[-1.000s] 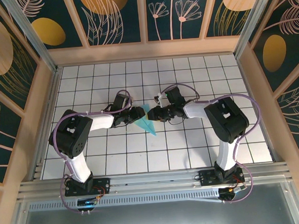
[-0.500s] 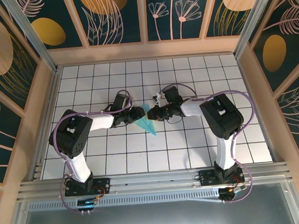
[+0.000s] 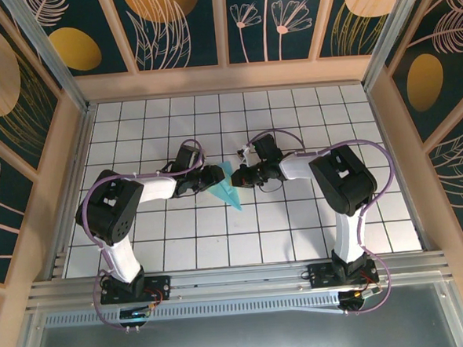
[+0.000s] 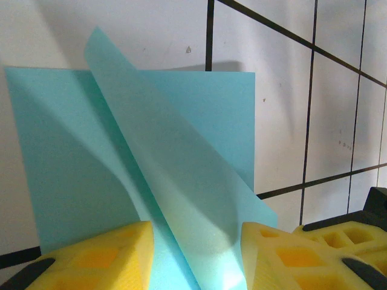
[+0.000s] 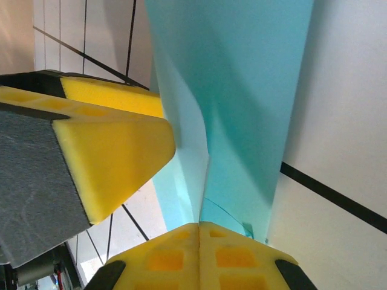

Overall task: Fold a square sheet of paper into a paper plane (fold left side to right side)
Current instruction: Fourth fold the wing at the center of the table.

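- As the paper [image 3: 228,191] lies mid-table between the two claws, narrowed to a dart with its tip toward the arm bases, the step in hand looks like setting a long crease.
- The right gripper [image 5: 199,231] has its pads pressed together. The paper's raised fold runs into the seam between them, so it seems to pinch that fold.
- The left gripper [image 4: 196,251] stands partly open, one pad on either side of a flap that lifts off the flat layer. It grips nothing.
- To do this well, the right pinch should stay firm on the fold line so the layers cannot slip.
- The left claw should lay the flap over until the edges meet, and press only then.
- Pressing should run from the pinched end outward, low against the table [image 3: 297,217]. Paper this thin will likely buckle or tear if dragged.
- The claws sit very near each other, so any sideways move risks a knock.
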Tool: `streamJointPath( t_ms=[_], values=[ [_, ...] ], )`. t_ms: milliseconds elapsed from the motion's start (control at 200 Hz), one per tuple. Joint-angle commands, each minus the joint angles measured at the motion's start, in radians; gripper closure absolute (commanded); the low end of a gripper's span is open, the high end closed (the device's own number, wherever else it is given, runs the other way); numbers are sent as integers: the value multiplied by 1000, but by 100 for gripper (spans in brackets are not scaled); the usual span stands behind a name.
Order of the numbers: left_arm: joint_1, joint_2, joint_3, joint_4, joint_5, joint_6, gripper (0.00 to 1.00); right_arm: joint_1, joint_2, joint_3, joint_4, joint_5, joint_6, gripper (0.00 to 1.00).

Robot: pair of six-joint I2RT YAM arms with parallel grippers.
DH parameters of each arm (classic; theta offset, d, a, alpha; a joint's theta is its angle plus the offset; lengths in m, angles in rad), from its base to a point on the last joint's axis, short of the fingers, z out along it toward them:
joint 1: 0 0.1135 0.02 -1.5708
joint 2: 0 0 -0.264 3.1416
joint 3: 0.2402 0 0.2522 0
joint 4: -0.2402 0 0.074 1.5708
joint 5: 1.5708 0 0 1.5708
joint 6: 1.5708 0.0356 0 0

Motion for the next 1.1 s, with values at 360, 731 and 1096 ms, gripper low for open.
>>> streamJointPath(
  t_ms=[360,731,1096],
  values=[
    [-3,19,-12,-52,-24,12,58,0,32,38,-61,74,-26,95],
    [-3,21,-10,-51,-22,13,58,-1,45,37,-62,75,-30,95],
    [-3,13,-7,-46,-18,9,56,0,66,29,-79,92,-33,95]
  ],
)
